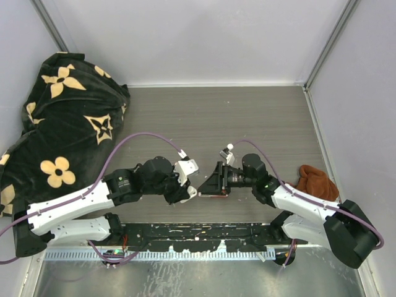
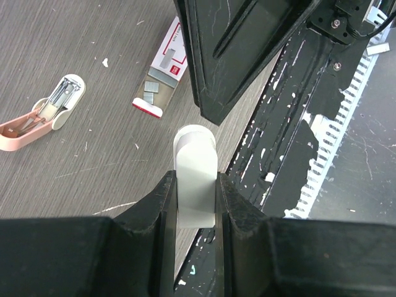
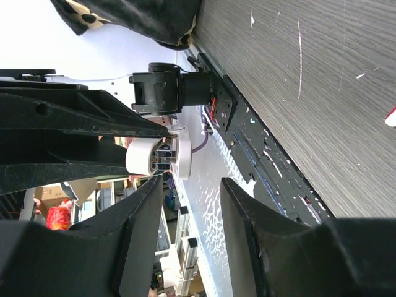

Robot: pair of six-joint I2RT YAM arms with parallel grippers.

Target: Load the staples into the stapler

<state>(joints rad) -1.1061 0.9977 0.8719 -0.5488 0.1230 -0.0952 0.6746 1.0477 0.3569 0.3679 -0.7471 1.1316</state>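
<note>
Between the black fingers of the left gripper point(image 2: 195, 179): white stapler point(image 2: 194, 145), smooth plastic, rounded end, clamped by its sides, long axis along the fingers, tip pointing outward. Right gripper point(image 3: 192, 185): jaws apart, nothing between them. On the grey wood-grain table point(image 2: 93, 37) beyond: staple box point(image 2: 168, 62), flat, red-and-white label, lying diagonally, tray slid out with short silvery staple strips point(image 2: 150, 97). Well apart from it: pink-and-white stapler point(image 2: 40, 114), lying open.

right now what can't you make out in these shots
- white stapler: left wrist view, its lower end hidden between the left gripper fingers; loaded or not, cannot tell.
- staple box: same view, label too small to read, far end covered by the right gripper.
- pink stapler: top view, hidden under the arms.
</note>
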